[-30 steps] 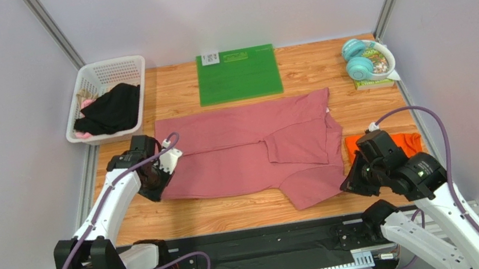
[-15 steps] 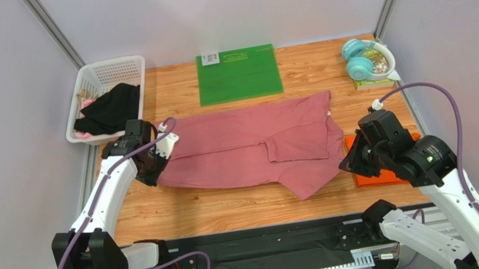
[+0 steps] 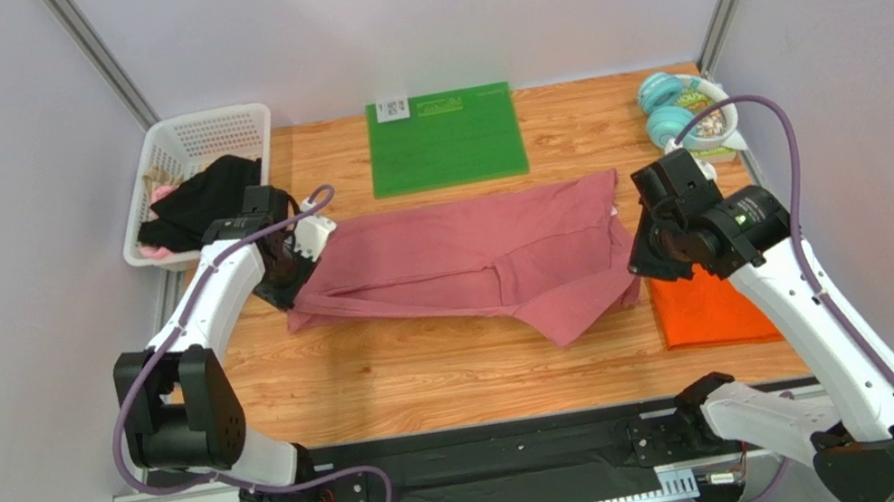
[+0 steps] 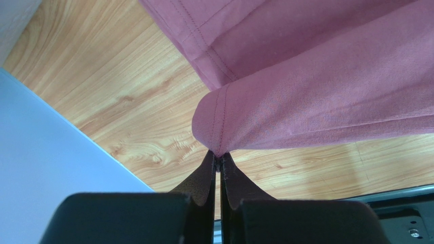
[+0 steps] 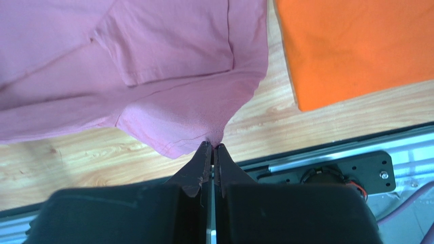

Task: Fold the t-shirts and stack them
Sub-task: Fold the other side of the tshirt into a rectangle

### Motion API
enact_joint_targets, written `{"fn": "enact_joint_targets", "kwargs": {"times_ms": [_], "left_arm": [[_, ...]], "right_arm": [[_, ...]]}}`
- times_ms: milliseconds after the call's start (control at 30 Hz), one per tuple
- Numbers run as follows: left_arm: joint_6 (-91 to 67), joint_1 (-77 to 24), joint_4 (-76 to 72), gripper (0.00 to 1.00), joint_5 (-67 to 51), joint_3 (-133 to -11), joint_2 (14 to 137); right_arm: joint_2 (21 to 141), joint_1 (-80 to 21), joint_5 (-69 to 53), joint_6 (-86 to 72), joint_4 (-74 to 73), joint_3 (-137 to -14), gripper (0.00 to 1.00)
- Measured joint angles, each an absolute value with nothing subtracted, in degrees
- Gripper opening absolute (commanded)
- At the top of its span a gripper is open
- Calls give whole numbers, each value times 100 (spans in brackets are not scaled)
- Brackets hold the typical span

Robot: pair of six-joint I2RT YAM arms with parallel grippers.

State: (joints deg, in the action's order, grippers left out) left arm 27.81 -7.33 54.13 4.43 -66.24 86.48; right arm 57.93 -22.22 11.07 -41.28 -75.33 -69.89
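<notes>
Left claw [image 4: 218, 158] pinches the hem of the pink t-shirt [image 3: 455, 263] at its left end, above the counter [image 3: 407, 382]. Right claw [image 5: 212, 148] pinches the shirt's right edge. Shirt is stretched between them, mid-counter. Orange t-shirt [image 3: 702, 310] lies flat just beside its right end.

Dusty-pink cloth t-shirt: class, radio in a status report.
Left gripper shut on hem of dusty-pink cloth t-shirt. Right gripper shut on its opposite edge. Orange cloth t-shirt flat beside it, not in the way.
</notes>
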Motion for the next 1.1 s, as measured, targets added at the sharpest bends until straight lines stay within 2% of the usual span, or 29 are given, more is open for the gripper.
{"fn": "enact_joint_targets", "kwargs": {"times_ms": [633, 1100], "left_arm": [[3035, -707, 5325, 0, 602, -6943, 8862], [3253, -663, 5019, 0, 864, -7183, 9942]], "right_arm": [[6976, -1721, 1079, -3590, -6781, -7793, 0], [7996, -1389, 993, -3380, -6259, -8060, 0]]}}
